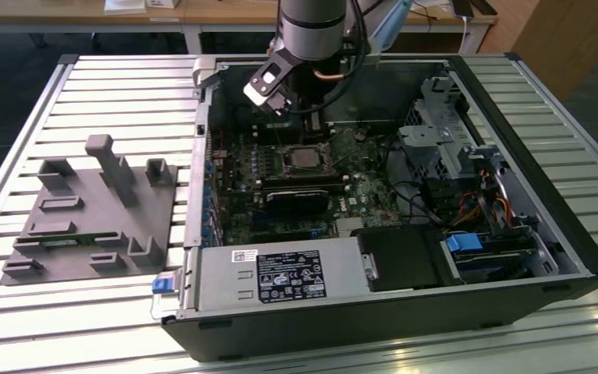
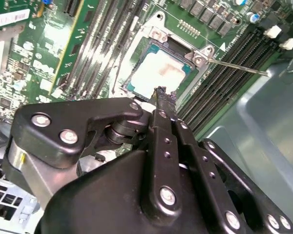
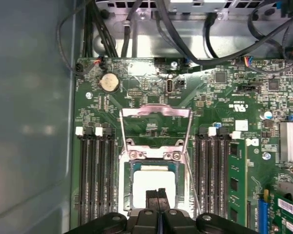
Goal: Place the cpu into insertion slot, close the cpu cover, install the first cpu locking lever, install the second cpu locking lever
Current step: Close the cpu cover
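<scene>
The cpu (image 3: pixel 154 181), a silvery square chip, lies in the insertion slot (image 3: pixel 127 187) on the green board; it also shows in the second wrist view as cpu (image 2: pixel 158 73). The cpu cover (image 3: pixel 156 112) stands swung open beyond the slot, with the board showing through its window. Thin wire locking levers (image 3: pixel 193 165) run along both sides of the slot, unlatched; one lever (image 2: pixel 239 67) sticks out sideways. My gripper (image 3: pixel 157 197) hovers just over the cpu's near edge, fingers shut together with nothing between them. In the exterior view the gripper (image 1: pixel 310 125) hangs above the slot (image 1: pixel 301 157).
Long black memory slots (image 3: pixel 93 175) flank the socket on both sides. Cables (image 3: pixel 185 44) cross the case wall beyond the board. The open computer case (image 1: pixel 548 195) lies on a slatted table, with a grey parts fixture (image 1: pixel 91 210) at the exterior view's left.
</scene>
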Controlling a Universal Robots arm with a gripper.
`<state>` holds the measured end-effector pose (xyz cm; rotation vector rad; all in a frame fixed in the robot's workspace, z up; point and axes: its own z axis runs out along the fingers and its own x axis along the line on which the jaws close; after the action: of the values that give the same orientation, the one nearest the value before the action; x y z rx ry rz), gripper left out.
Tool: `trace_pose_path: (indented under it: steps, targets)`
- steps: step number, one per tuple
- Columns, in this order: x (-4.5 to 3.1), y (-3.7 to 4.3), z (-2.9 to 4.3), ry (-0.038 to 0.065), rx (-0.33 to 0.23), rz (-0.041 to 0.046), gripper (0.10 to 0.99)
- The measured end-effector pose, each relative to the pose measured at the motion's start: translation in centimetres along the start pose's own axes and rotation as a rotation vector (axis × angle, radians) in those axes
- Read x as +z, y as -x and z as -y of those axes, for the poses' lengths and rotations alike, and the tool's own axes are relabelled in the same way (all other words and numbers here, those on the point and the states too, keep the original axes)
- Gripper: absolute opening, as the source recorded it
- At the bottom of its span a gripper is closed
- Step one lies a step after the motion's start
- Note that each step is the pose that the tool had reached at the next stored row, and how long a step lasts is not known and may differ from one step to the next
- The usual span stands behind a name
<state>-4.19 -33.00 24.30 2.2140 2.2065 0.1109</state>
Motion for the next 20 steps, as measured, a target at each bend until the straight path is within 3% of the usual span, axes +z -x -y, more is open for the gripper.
trace_pose_path:
  steps: [4,7,12,14,20]
  targets:
    - [0.00,0.25,-0.12,-0.003,0.000,-0.0004,0.106]
    - [-0.14,0.25,-0.60,-0.015,0.001,-0.0010,0.106]
    - [-1.72,0.18,-0.74,-0.019,0.001,-0.0012,0.106]
    - [-1.96,0.18,-0.77,-0.019,0.001,-0.0011,0.106]
    - [-1.86,0.17,-2.22,-0.037,-0.007,-0.0016,0.106]
